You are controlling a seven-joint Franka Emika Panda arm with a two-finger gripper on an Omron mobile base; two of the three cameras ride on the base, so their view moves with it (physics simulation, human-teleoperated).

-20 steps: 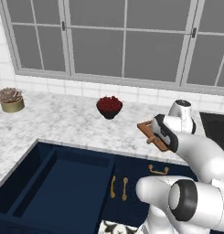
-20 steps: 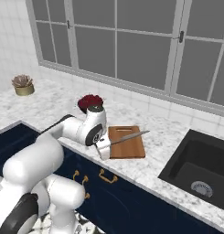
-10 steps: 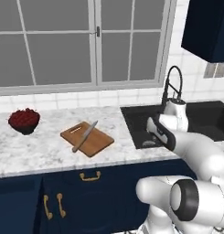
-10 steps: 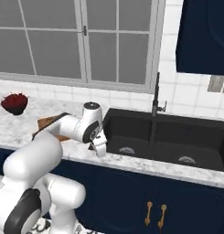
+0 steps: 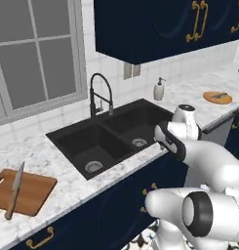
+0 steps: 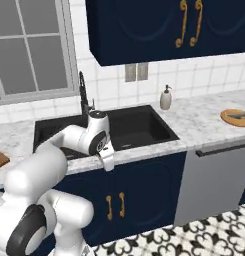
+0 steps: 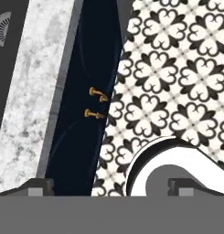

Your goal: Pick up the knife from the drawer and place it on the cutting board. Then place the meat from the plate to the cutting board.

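nearest, the gripper (image 7: 111, 185) hangs over the front edge of the counter, pointing down at the navy cabinet doors (image 7: 86, 114) and the patterned floor (image 7: 177, 68). its finger tips (image 7: 38, 186) stand wide apart with nothing between them, so the jaws are spread and empty. in the right base view the gripper (image 6: 107, 161) sits above the counter lip in front of the sink (image 6: 124, 127).

what has changed is the viewpoint: against the pictures from half a second and a second ago, the whole scene has slid leftward, so the base has driven to the right along the counter. that is camera motion, not motion of the objects. the cutting board (image 5: 30, 193), central half a second ago, is now at the far lower left of the left base view, with the knife (image 5: 14, 189) lying across it, blade toward the wall. the knife step looks done.

farther along, past the double sink (image 5: 109, 139), the faucet (image 5: 99, 95) and the soap dispenser (image 5: 159, 90), the orange-brown plate (image 5: 217, 97) rests on the counter well apart from the board, with something small and dark on it, probably the meat, too small to tell. the plate (image 6: 236, 117) also shows at the right edge of the right base view.

my reading: the robot is travelling toward the plate to fetch the meat. the plate looks out of reach yet, and the trip back to the board is long.
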